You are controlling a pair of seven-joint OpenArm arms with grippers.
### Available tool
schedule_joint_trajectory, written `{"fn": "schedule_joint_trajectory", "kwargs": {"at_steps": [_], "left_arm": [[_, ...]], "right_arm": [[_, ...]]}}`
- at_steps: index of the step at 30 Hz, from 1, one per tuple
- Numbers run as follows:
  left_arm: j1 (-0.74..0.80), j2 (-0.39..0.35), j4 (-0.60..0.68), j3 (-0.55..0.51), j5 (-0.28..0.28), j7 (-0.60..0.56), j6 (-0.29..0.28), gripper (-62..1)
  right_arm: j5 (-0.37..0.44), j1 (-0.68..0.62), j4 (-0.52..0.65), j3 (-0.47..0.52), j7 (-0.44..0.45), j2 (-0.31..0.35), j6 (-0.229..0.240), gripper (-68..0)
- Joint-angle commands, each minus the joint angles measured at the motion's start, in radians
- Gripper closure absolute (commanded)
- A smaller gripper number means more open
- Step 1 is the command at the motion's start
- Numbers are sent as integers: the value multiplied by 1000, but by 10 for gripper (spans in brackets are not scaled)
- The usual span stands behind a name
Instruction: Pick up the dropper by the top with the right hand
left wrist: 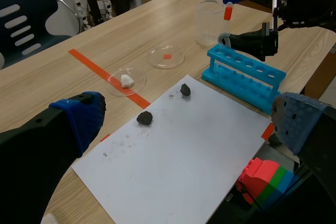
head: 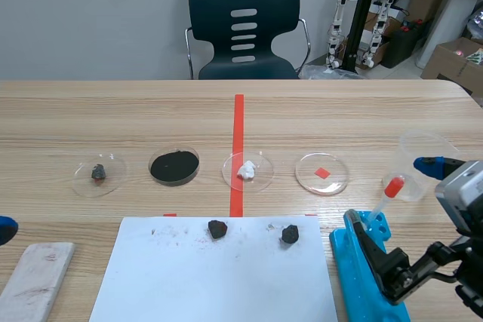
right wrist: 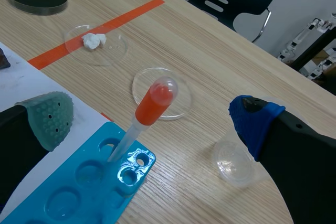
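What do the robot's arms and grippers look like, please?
Both are black, with thick fingers. The left gripper has blue dotted pads; the right gripper has one grey-green dotted pad and one blue pad.

On my feed the pale wooden table (head: 90, 118) carries a row of four clear round dishes: one holding a dark lump (head: 98, 173), one filled with black powder (head: 174, 166), one with a white clump (head: 247, 170), and one with a small red square (head: 322, 173). Nearer me lies a white paper sheet (head: 219, 284) with two dark rock-like lumps (head: 217, 228) on its far edge. To its right a bright blue plastic tube rack (head: 349, 258) holds a clear dropper with a red bulb (head: 393, 186), tilted toward a clear plastic cup (head: 423, 148). I see the right gripper (head: 389, 192) with fingers spread wide, either side of the bulb. A whitish flat slab (head: 34, 280) sits lower left.
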Motion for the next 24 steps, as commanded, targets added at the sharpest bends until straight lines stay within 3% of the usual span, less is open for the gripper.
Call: {"fn": "schedule_joint_trajectory", "kwargs": {"at_steps": [1,5,24], "left_arm": [[-3,0,13,7,-14,-18,-5,-623],[-3,0,13,7,-14,-18,-5,-623],[-3,0,13,7,-14,-18,-5,-623]], "right_arm": [[11,18,14,1,14,0,-2,-568],[11,23,14,1,11,0,-2,-513],[11,25,14,1,19,0,-2,-504]]}}
